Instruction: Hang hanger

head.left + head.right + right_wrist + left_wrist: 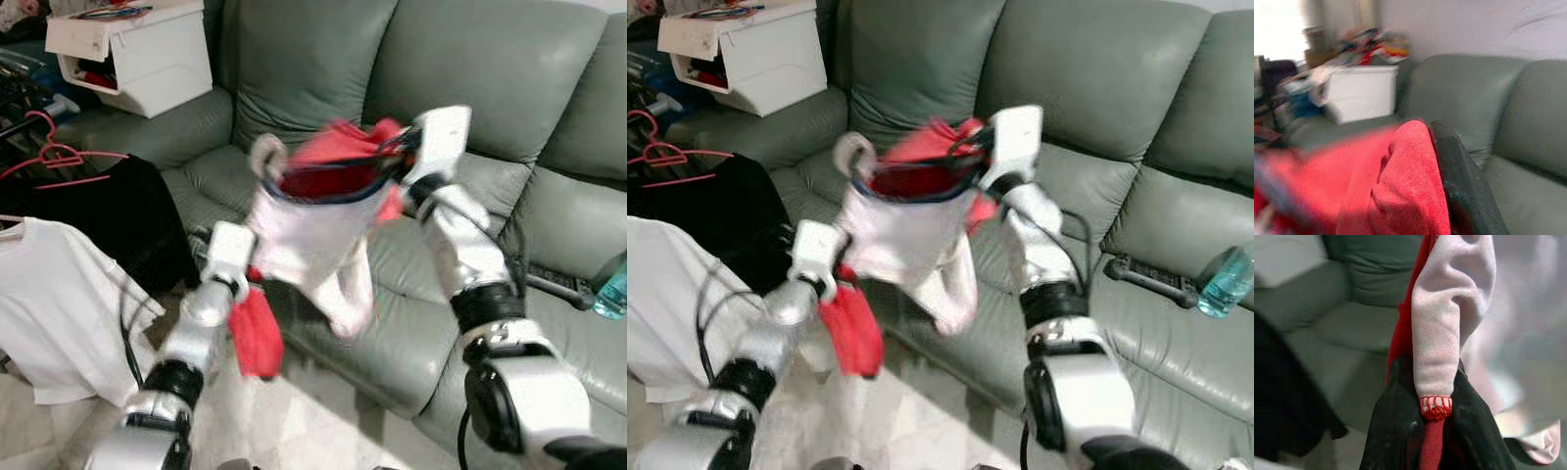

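Left tool (1432, 431) on sleeve cuff (1435, 407) of garment (313, 225).

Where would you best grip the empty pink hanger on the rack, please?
Take the pink hanger on its bare lower bar, coming from the sofa side. That bar lies level and open above the black garment, while the hook end sits close among the rack's clutter.

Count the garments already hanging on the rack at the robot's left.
2: a white cotton T-shirt nearest the robot, and a black garment behind it under a red wire hanger. More may hang out of frame.
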`<state>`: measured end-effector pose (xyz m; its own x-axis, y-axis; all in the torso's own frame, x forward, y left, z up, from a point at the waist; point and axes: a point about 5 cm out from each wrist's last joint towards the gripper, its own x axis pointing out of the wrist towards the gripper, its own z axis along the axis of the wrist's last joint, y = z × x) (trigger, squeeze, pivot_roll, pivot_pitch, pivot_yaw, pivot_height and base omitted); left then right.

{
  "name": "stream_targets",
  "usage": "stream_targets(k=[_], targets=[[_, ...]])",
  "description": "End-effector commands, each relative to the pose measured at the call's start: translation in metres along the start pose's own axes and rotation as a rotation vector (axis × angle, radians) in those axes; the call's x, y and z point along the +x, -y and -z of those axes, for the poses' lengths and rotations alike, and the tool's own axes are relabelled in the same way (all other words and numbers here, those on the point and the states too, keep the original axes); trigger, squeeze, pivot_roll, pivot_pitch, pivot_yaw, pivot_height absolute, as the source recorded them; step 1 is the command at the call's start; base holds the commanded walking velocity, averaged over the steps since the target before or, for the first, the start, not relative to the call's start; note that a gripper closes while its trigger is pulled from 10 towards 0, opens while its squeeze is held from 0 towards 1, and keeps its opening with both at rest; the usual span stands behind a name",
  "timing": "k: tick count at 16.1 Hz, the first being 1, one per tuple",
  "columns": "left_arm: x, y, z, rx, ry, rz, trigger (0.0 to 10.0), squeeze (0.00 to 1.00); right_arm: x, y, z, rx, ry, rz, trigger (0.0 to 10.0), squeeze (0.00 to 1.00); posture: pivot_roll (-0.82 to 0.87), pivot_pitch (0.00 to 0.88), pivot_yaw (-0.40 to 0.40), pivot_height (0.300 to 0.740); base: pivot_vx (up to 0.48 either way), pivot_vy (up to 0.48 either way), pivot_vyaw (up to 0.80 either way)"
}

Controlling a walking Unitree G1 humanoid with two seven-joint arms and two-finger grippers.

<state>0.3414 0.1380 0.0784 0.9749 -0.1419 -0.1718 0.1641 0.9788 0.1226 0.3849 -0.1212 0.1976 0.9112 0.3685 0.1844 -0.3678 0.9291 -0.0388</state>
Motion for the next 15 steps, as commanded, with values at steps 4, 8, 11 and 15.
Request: stream_targets(k=[4, 8, 11, 15], targets=[[0.003, -0.043, -0.010, -0.165, 0.006, -0.288, 0.0, 0.00, -0.025, -0.039, 0.044, -0.096, -0.229, -0.319, 5.5, 0.00, -0.07, 0.000, 0.028, 0.740, 0.000, 0.000, 0.00], [0.002, -0.052, -0.019, -0.150, 0.041, -0.313, 0.0, 0.00, -0.059, -0.045, 0.088, -0.166, -0.386, -0.276, 10.0, 0.73, -0.07, 0.000, 0.026, 0.740, 0.000, 0.000, 0.00], [0.000, -0.060, -0.017, -0.151, 0.033, -0.341, 0.0, 0.00, -0.078, -0.058, 0.099, -0.372, -0.427, -0.398, 10.0, 1.00, -0.07, 0.000, 0.027, 0.740, 0.000, 0.000, 0.00], [0.000, -0.061, -0.017, -0.154, 0.032, -0.332, 0.0, 0.00, -0.081, -0.057, 0.086, -0.540, -0.261, -0.363, 10.0, 1.00, -0.07, 0.000, 0.027, 0.740, 0.000, 0.000, 0.00]])
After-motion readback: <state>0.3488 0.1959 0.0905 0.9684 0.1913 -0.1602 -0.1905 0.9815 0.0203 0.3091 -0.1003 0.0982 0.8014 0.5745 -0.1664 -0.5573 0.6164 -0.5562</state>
